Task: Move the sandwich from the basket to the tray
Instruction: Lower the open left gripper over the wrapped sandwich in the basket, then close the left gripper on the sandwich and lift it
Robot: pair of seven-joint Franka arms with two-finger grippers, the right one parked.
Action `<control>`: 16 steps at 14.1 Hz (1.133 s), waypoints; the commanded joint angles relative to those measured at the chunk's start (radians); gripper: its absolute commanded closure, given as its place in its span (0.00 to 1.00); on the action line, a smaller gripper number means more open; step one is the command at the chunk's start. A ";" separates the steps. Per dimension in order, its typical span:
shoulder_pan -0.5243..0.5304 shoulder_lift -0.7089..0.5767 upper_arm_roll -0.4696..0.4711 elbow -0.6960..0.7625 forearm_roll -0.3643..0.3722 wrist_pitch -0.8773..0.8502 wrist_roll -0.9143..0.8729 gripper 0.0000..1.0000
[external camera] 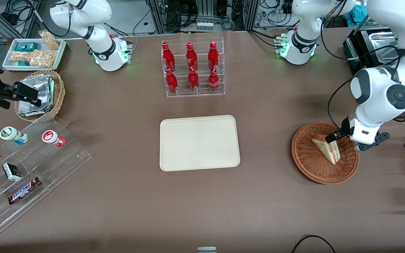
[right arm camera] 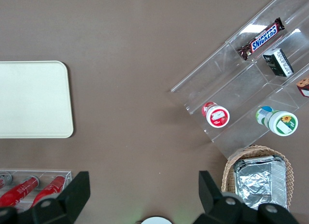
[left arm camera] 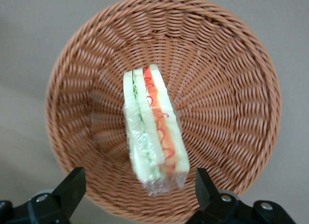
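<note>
One sandwich [left arm camera: 153, 132] lies in the basket [left arm camera: 231, 74], a clear-wrapped wedge resting on its side with its green and red-orange filling layers showing along the cut edge. In the wrist view the gripper [left arm camera: 140, 190] hangs directly above it with its two fingers [left arm camera: 72, 185] spread wide, one on each side of the wedge's broad end and neither touching the wrap. In the front view the gripper [external camera: 333, 136] sits over the part of the basket [external camera: 308, 165] toward the working arm's end, right at the sandwich's [external camera: 327, 149] upper corner. The sandwich lies slanted across the woven floor, one end near the gripper and the other pointing nearer to the front camera.

The tray [external camera: 199, 143] rests flat on the brown worktop [external camera: 265, 211], well apart from the gripper, toward the parked arm's end and about level with the basket. Its cream surface carries nothing.

Farther from the front camera than the tray stands a clear rack [external camera: 193, 68] holding six red bottles [external camera: 193, 56] in two rows. Much farther from the gripper, at the parked arm's end of the worktop, a light-tan wicker basket [external camera: 56, 95] holds foil packets [external camera: 37, 95], a white tub [external camera: 33, 52] holds snack packets, and a stepped clear display [external camera: 47, 158] carries small cups and a chocolate bar [external camera: 24, 190].
</note>
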 commanded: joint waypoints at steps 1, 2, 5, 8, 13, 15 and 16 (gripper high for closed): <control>0.004 0.068 -0.006 0.020 -0.055 0.066 -0.118 0.00; 0.004 0.089 -0.006 0.027 -0.057 0.072 -0.118 0.00; 0.003 0.116 -0.006 0.029 -0.057 0.069 -0.117 0.52; -0.003 0.094 -0.007 0.041 -0.055 0.023 -0.114 0.94; -0.040 0.090 -0.070 0.254 -0.028 -0.296 -0.088 0.97; -0.110 0.116 -0.076 0.308 0.018 -0.336 0.059 0.93; -0.156 0.129 -0.076 0.334 0.020 -0.350 0.121 0.93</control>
